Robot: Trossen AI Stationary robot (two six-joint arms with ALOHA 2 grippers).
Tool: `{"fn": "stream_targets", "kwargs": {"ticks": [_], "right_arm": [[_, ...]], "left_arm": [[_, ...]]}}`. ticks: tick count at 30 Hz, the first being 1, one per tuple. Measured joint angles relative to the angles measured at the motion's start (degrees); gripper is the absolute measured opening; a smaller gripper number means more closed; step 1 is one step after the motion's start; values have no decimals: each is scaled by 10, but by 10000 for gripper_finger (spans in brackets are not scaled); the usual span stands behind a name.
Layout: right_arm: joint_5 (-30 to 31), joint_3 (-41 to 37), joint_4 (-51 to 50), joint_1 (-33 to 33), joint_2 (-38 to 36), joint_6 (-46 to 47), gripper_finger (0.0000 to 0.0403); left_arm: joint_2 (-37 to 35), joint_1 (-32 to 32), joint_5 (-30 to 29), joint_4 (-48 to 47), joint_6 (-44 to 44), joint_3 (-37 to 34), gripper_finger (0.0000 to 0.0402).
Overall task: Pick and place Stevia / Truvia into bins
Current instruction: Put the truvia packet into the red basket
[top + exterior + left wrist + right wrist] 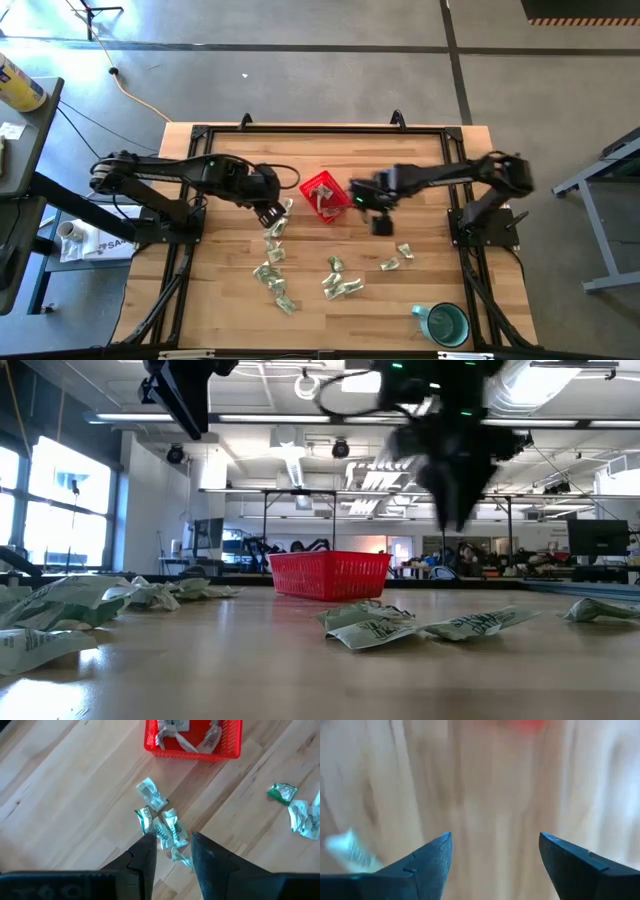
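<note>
Hovering over a cluster of sweetener packets (pixel 161 826) on the desk (pixel 220 300), the left tool (pixel 172 857) is sitting slightly parted, seemingly to pinch one. The right tool (pixel 495 855) is hanging wide open beside the red basket (pixel 322 194), which is already holding packets.

This is a robotics lab or industrial workshop, a large open hall and not a home. The low view looks across the pale wooden butcher-block table (pixel 300 660) into a wide room with an exposed white ceiling of ducts and strip lights (pixel 300 420), tall bright windows (pixel 60 490), and long benches crowded with dark monitors (pixel 598 540) and equipment. From above, the table stands on a bare grey concrete floor (pixel 330 90) crossed by dark taped lines, with a yellow cable (pixel 135 95) trailing over it and 2 dark robot arms bolted to a black metal frame (pixel 320 128).
</note>
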Motion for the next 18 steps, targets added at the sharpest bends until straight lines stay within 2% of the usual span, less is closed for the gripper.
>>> {"fn": "stream_targets", "kwargs": {"ticks": [4,8,13,18], "right_arm": [[-24,-140,18,44,-99,137,287],[-39,-224,61,113,-167,301,288],[-26,-270,103,189,-192,458,289],[21,-277,110,235,-191,528,289]], "left_arm": [[2,0,-4,4,0,0,154],[7,0,-5,22,26,-2,154],[12,5,0,69,82,-33,154],[11,16,2,116,144,-111,154]]}}
